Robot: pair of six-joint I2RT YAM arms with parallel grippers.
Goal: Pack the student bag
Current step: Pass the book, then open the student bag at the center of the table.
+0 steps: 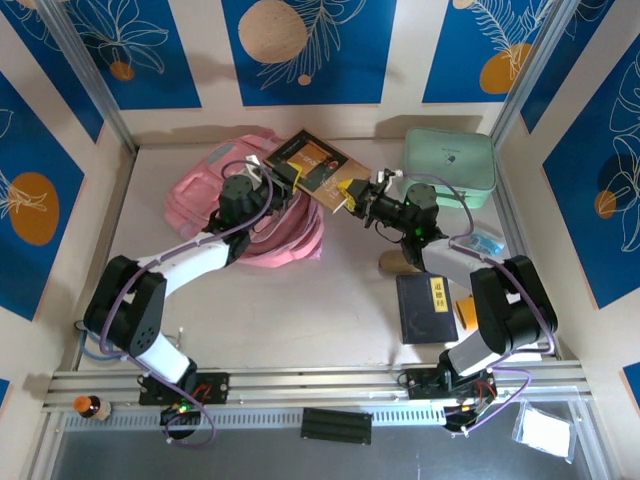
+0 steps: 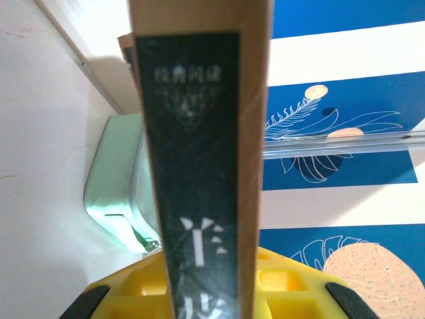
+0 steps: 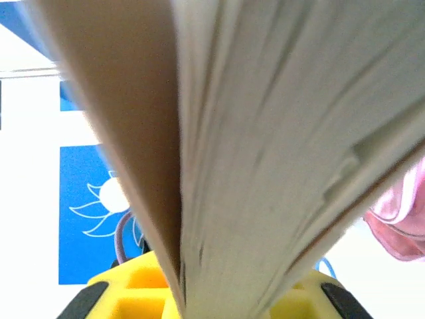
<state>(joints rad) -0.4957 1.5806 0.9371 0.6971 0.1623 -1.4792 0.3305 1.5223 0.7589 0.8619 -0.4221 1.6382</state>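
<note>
A mint green case (image 1: 449, 165) sat at the far right of the worktop (image 1: 330, 310). Left of it, a brown-and-black book (image 1: 315, 168) was tilted, pale characters on its dark spine. Nearer, a black book with a yellow label (image 1: 427, 307) lay flat, an orange object (image 1: 466, 315) just beside it. An orange-capped bottle (image 1: 90, 406) stood by the near left rail.

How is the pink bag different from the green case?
The pink bag is soft and crumpled; the green case keeps a neat boxy shape. The pink bag looks bigger than the green case. The pink bag lies on the left, the green case at the back right. Both rest on the table.
</note>
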